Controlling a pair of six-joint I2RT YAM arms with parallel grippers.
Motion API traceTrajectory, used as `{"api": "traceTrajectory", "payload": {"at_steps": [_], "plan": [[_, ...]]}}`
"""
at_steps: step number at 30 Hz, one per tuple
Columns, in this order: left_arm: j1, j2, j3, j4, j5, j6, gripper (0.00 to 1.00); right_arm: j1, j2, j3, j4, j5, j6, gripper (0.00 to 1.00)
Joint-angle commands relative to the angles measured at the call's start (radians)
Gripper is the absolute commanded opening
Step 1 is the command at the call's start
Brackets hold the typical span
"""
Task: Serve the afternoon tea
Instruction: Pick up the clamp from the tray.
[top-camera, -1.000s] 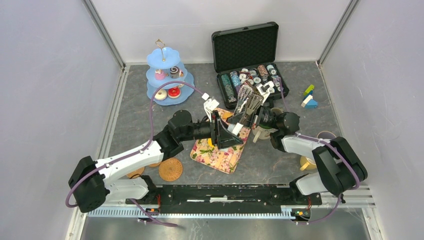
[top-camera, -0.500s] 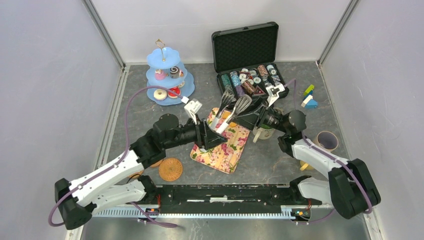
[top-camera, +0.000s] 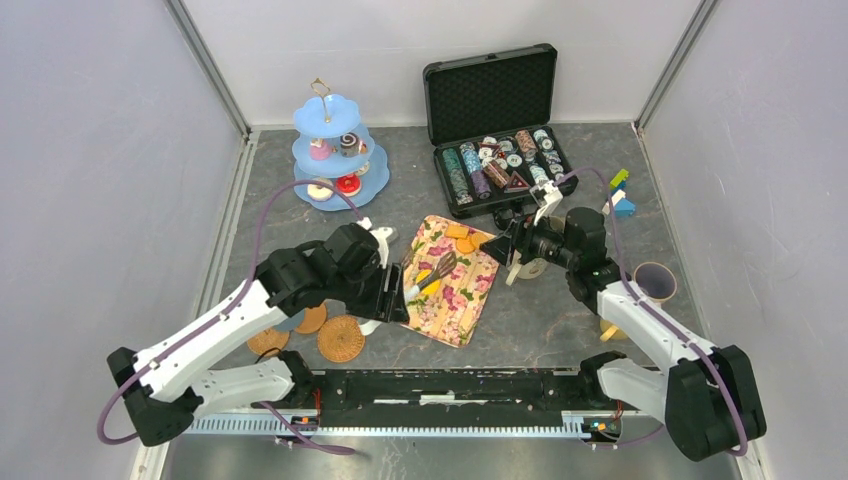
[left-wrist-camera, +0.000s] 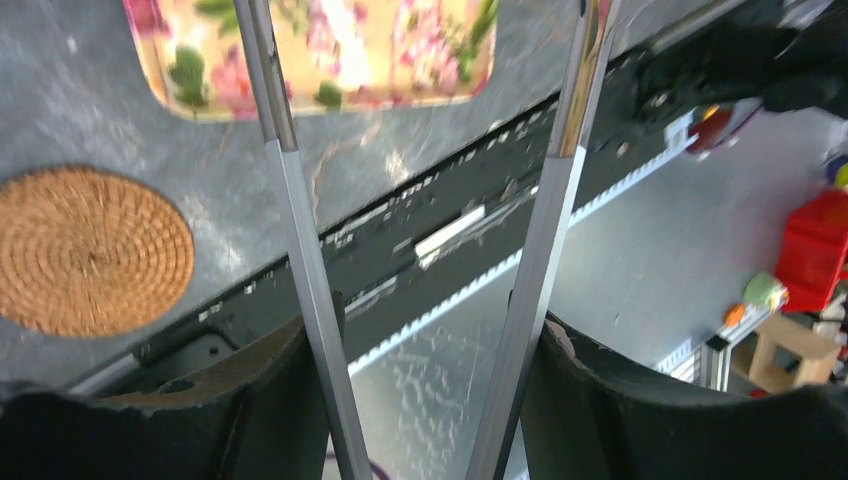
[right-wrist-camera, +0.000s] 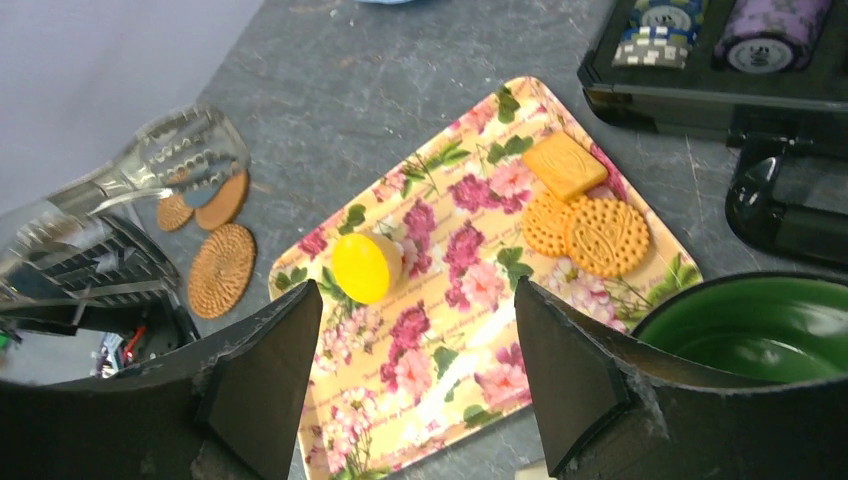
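Note:
My left gripper (top-camera: 397, 290) is shut on a pair of metal tongs (top-camera: 432, 273). Both tong arms (left-wrist-camera: 545, 230) run between its fingers, and the tips hang over the left side of the floral tray (top-camera: 470, 300). On the tray lie a yellow-topped cake (right-wrist-camera: 365, 265) and orange biscuits (right-wrist-camera: 585, 215). My right gripper (right-wrist-camera: 415, 300) stands open and empty over the tray's right edge, above a green-lined mug (right-wrist-camera: 760, 330). A blue tiered stand (top-camera: 335, 150) at the back left holds donuts and small cakes. Woven coasters (top-camera: 340, 338) lie near the left arm.
An open black case of poker chips (top-camera: 500, 160) sits at the back, just behind the right gripper. A lilac mug (top-camera: 655, 282) and a yellow one (top-camera: 612, 325) stand by the right arm. Coloured blocks (top-camera: 620, 195) lie at the far right.
The right gripper let go of the tongs, opened and drew back to the right. The left arm swung the tongs down and leftward, from upright over the tray to low over its left side.

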Motion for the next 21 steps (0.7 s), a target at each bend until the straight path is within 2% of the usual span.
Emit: {"api": "traceTrajectory", "payload": {"at_steps": [1,4,7,8,10,13,16,21], "plan": [[-0.001,0.028,-0.006,-0.118,0.101,-0.026,0.39,-0.001,-0.051,0.013,-0.035,0.034,-0.081,0.78],[-0.001,0.045,-0.012,-0.095,0.12,-0.009,0.38,-0.002,-0.07,0.001,-0.032,0.029,-0.086,0.79],[-0.001,0.007,-0.046,0.026,0.125,-0.013,0.38,-0.001,-0.079,-0.049,0.062,-0.068,0.004,0.93],[-0.001,-0.014,-0.066,0.075,0.12,-0.023,0.38,0.0,-0.081,-0.085,0.154,-0.117,0.085,0.97],[-0.001,-0.048,-0.098,0.171,0.109,-0.046,0.38,0.006,-0.097,-0.179,0.385,-0.172,0.299,0.98],[-0.001,-0.072,-0.119,0.271,0.079,-0.073,0.38,0.048,-0.127,-0.289,0.665,-0.11,0.579,0.98],[-0.001,-0.057,-0.112,0.306,0.092,-0.071,0.38,0.126,-0.117,-0.349,0.851,-0.022,0.73,0.98],[-0.001,-0.039,-0.125,0.385,0.134,-0.087,0.38,0.242,-0.024,-0.36,1.12,0.068,0.85,0.98]]}}
